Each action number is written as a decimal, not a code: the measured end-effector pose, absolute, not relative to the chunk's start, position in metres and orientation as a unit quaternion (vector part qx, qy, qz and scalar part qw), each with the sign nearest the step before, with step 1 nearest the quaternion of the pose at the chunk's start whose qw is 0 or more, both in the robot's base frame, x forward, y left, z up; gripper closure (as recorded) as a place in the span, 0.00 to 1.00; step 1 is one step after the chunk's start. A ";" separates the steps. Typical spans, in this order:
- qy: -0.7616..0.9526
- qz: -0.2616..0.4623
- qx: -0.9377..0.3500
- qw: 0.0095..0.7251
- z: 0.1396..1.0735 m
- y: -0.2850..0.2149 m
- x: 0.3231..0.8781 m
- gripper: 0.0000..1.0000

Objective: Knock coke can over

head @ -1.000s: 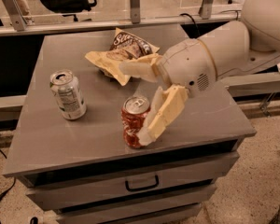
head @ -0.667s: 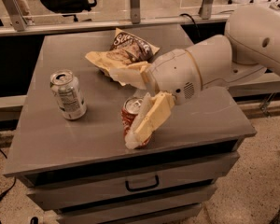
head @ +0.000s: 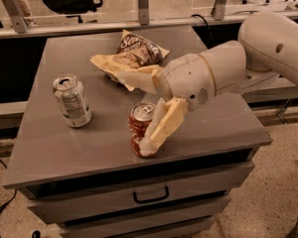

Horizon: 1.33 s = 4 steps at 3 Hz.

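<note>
The red coke can [head: 138,129] stands near the front edge of the grey cabinet top [head: 89,148], silver top up, roughly upright. My cream-coloured gripper [head: 154,135] reaches down from the right and lies against the can's right side, its tip near the can's base. The white arm [head: 228,68] stretches in from the right and hides part of the can's right side.
A silver-white can [head: 72,100] with a printed label stands at the left. A brown and yellow chip bag [head: 136,51] lies at the back, behind my wrist. A drawer with a handle [head: 151,196] is below. The floor lies below the cabinet top at the front and sides.
My arm has swung to the left and the gripper has pressed closer along the coke can's right side. The can stays in about the same spot, still standing.
</note>
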<state>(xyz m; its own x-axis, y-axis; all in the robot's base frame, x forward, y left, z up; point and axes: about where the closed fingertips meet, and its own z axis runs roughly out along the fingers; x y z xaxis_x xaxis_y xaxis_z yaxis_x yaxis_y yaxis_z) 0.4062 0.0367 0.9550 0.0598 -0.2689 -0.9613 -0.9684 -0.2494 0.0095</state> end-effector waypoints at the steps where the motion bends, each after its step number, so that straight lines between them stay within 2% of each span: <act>1: 0.462 0.490 -0.635 0.380 0.951 0.026 0.418 0.00; 4: 0.483 0.447 -0.656 0.369 0.904 0.004 0.436 0.00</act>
<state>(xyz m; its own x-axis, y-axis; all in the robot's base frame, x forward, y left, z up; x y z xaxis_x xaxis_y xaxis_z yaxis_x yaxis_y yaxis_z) 0.4355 0.0044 0.9037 0.1333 -0.3044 -0.9432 -0.9642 -0.2598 -0.0524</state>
